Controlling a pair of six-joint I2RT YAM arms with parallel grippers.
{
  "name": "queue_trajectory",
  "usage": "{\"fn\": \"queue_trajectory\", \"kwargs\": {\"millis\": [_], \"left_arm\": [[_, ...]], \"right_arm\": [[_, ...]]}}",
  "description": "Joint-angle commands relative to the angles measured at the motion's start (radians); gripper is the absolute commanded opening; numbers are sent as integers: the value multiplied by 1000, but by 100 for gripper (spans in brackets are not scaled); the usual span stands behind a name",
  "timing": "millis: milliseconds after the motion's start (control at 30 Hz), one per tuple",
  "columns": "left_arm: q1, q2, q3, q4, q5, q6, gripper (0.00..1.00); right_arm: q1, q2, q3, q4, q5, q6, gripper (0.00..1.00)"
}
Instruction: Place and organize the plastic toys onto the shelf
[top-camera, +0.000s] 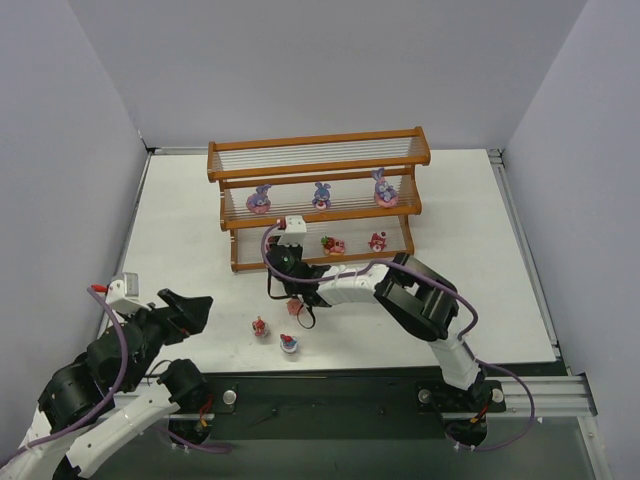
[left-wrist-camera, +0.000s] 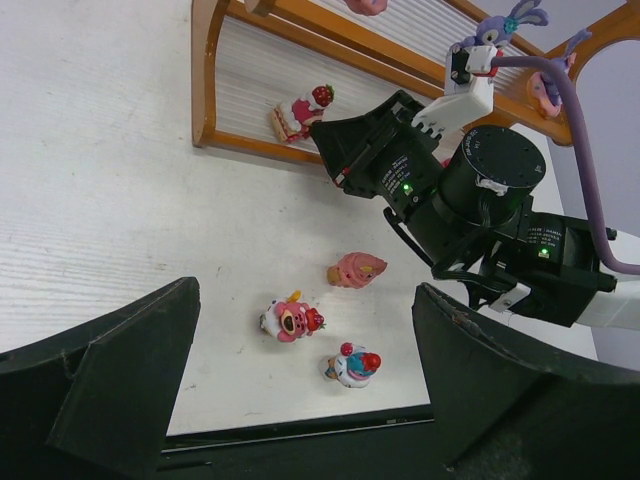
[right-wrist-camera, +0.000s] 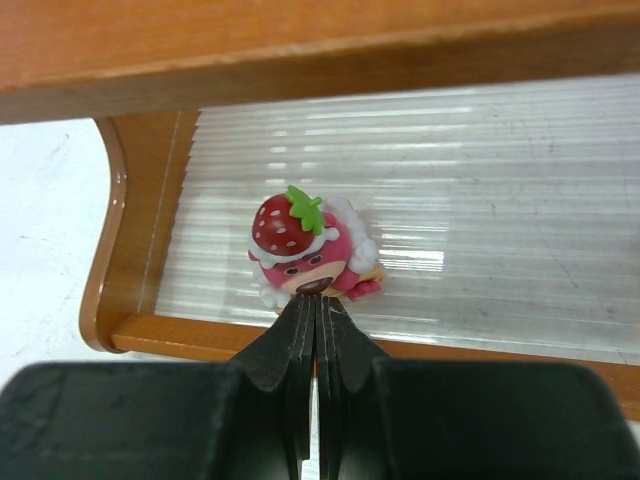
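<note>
The shelf stands at the back of the table. Three purple bunnies stand on its middle tier. Two small red-pink toys sit on the lowest tier. A strawberry-topped pink toy sits near that tier's left end, also in the left wrist view. My right gripper is shut and empty, its tips right at this toy's front; from above it hides the toy. Three toys lie on the table: a pink bear, a white-blue cupcake and a pink one. My left gripper is open, high above the table, off to their left.
The right arm stretches over the table in front of the shelf, close to the loose toys. Grey walls close in the table on three sides. The table's near edge lies just below the loose toys.
</note>
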Motion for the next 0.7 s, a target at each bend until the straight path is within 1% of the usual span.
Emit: {"fn": "queue_trajectory", "kwargs": {"millis": [0,667], "left_arm": [[-16,-11,38,-4,-24,-13,97],[-33,-19,40,-9,-41,-22,97]], "right_arm": [[11,24,48,18,17,15,0],[20,73,129,-2,-1,-8,0]]}}
